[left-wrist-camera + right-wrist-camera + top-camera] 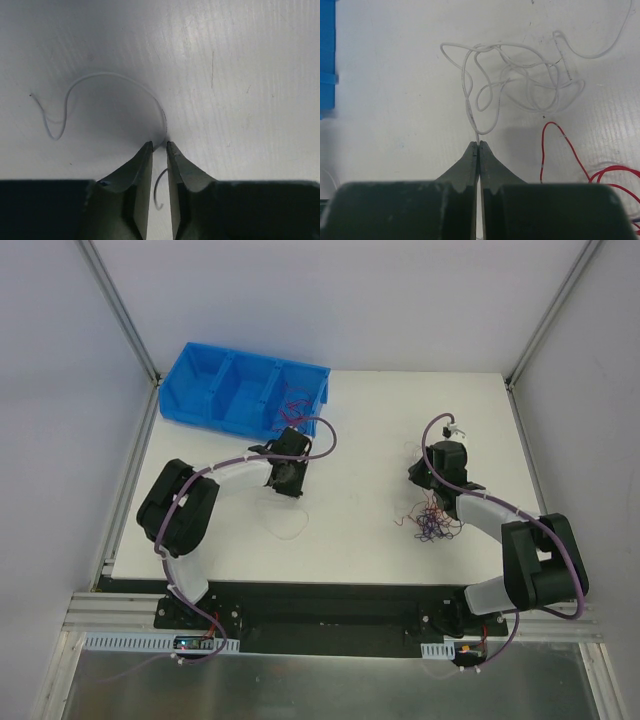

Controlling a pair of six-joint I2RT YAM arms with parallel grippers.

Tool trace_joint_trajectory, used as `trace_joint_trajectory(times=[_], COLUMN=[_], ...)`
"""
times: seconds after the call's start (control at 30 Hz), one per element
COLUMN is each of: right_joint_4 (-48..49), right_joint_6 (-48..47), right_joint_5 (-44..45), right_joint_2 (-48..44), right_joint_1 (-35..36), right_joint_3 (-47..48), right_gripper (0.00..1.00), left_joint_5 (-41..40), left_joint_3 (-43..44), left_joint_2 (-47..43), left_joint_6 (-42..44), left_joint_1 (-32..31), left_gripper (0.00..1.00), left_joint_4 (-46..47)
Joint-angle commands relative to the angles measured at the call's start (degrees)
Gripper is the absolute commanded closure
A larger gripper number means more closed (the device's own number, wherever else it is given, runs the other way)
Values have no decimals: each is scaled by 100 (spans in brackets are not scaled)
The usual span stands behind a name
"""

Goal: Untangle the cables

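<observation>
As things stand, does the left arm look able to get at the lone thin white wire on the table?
Probably yes: the left end effector sits down at the lone thin white wire, its slightly parted jaws astride it, nothing between.

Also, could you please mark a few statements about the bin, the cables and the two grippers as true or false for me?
1. The blue bin stands at the far left corner of the table. True.
2. The right gripper has its jaws wide open. False: they are shut on the end of the tangled white cable.
3. Red cables lie beside that white tangle. True.
4. Every compartment of the bin is empty. False: the right compartment holds some thin cables.
5. A single white cable runs between the jaws of the left gripper, which stand narrowly apart. True.
</observation>
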Motion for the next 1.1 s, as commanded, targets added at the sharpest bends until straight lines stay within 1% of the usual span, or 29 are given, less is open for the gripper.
trace_joint_trajectory(times=[0.0,0.1,0.13,0.2,0.27,0.43,0.5,0.6,0.63,0.73,0.77,0.83,0.9,0.93,0.97,1.03,1.07], right_joint_4=[250,259,276,276,276,285,285,285,285,285,294,294,294,285,285,294,294], right_joint_6=[66,66,66,66,66,74,74,83,83,92,92,92,109,92,92,101,101], right_joint_5=[-122,-140,-140,-157,-166,-175,-192,-210,-219,-228,-236,-254,-263,-272,-272,-289,-298], right_joint_2=[44,53,44,53,53,53,62,71,79,88,97,106,106,115,115,123,132], right_joint_1=[-46,-64,-55,-64,-73,-73,-73,-90,-90,-99,-99,-99,-108,-108,-117,-125,-117], right_joint_3=[124,115,115,106,106,115,106,115,123,132,132,124,141,132,141,141,141], right_gripper=[99,99,99,99,99,99,99,100,99,99,99,99,99,99,99,99,99], left_joint_5=[-280,-464,-543,-684,-615,-535,-675,-1141,-1116,-668,-571,-579,-623,-588,-623,-606,-588], left_joint_3=[-2,-73,-90,-64,41,576,857,1428,1534,1667,1606,1440,1307,1255,1211,1062,974], left_joint_2=[192,-71,-202,-483,-765,-1459,-1732,-2014,-2066,-2023,-2005,-1953,-1839,-1769,-1664,-1496,-1374], left_joint_6=[-64,-91,-65,49,199,392,515,665,691,596,508,323,200,182,173,129,51], left_joint_1=[-82,-100,-100,-91,-21,400,550,717,735,744,744,744,770,779,805,866,910], left_gripper=[88,99,100,100,100,100,100,100,100,100,87,53,28,20,16,12,11], left_joint_4=[-141,-141,-158,-211,-351,-765,-835,-897,-914,-1046,-1055,-1055,-1055,-1055,-1055,-1064,-1038])
